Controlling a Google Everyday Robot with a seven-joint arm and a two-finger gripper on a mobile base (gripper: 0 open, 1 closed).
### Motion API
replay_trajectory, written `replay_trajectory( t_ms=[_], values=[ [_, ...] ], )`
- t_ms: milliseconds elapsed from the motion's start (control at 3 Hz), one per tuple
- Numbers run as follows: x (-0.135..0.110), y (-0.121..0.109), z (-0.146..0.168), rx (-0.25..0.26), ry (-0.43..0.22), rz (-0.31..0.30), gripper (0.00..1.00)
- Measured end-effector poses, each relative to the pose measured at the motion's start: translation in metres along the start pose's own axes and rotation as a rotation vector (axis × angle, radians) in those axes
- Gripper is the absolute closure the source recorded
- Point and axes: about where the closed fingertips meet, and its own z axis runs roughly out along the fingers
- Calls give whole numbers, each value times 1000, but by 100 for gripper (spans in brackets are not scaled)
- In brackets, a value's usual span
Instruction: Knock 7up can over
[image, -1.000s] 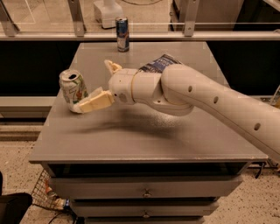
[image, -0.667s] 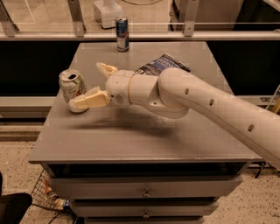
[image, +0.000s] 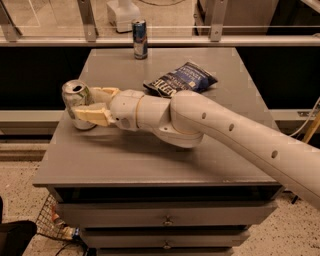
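Standing on a speckled floor before a glass railing, the grey worktop has drawers below. The 7up can sits close to its left edge, apparently leaning left. The end effector is at the can's right side, fingers closing, the front finger lying across the can's lower body. Since 0.7 s ago the arm has moved left onto the can. A blue can stands at the rear edge and a chip bag lies behind the arm. The front half is open.
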Motion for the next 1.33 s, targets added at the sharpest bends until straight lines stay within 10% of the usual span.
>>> replay_trajectory(
  t_ms=[667, 1333],
  values=[
    [-2, 4, 3, -8, -4, 0, 100],
    [-6, 4, 3, -8, 18, -5, 100]
  ],
)
